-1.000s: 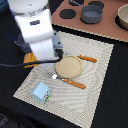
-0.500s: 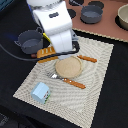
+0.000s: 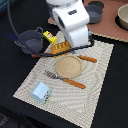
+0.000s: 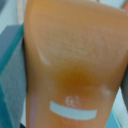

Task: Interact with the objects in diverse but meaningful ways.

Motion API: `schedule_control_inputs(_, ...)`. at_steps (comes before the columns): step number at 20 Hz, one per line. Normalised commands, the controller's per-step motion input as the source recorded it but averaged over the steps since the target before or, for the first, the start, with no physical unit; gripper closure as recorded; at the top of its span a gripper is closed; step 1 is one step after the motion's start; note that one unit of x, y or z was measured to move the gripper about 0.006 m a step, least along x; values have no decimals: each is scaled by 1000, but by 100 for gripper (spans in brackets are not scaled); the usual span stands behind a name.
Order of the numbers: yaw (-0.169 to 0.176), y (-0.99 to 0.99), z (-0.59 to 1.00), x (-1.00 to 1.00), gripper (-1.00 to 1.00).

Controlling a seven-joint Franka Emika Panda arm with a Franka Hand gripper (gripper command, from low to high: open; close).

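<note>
Although the arm's white body hides the jaws in the exterior view, the wrist view is filled by a blurred orange surface, so the jaws are closed on the bread loaf. The orange ridged bread loaf is held above the woven mat just beside the round plate, its long axis running across toward the dark grey pot. The yellow packet sits between pot and loaf; the pale blue carton is well apart.
</note>
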Motion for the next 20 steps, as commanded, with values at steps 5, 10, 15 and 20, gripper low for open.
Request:
schedule_control_inputs(5,0,794,0,535,100)
schedule_control_inputs(10,0,784,-8,463,100)
schedule_control_inputs(15,9,600,-154,193,100)
schedule_control_inputs(20,36,362,-181,12,100)
